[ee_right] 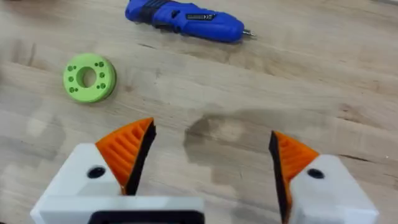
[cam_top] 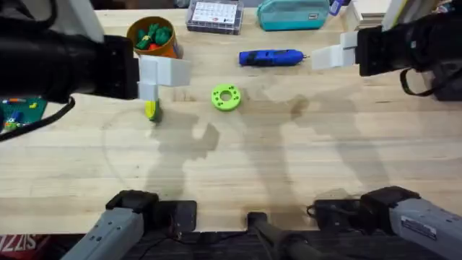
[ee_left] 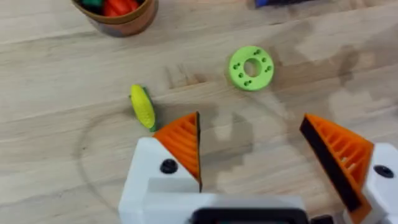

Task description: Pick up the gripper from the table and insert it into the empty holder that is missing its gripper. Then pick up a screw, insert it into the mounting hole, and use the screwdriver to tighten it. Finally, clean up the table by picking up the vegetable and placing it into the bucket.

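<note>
The yellow-green vegetable (cam_top: pixel 150 110) lies on the table just below my left gripper (cam_top: pixel 160 78). In the left wrist view the vegetable (ee_left: pixel 142 107) rests right beside one orange pad, outside the open left gripper (ee_left: pixel 250 124). The orange bucket (cam_top: pixel 151 36), with green and red pieces inside, stands behind it, and its rim (ee_left: pixel 118 15) shows close by. The blue screwdriver (cam_top: pixel 271 57) lies at the back centre, to the left of my right gripper (cam_top: pixel 333 55). My right gripper (ee_right: pixel 211 134) hovers open over bare wood, short of the screwdriver (ee_right: pixel 185 20). The loose gripper piece, the holder and the screws are out of view.
A flat green ring disc (cam_top: pixel 226 97) lies mid-table between the arms, also seen as a disc (ee_left: pixel 250 67) and a disc (ee_right: pixel 89 78). A clear parts box (cam_top: pixel 214 16) and a teal pouch (cam_top: pixel 292 14) sit along the back edge. A green circuit board (cam_top: pixel 18 112) lies far left.
</note>
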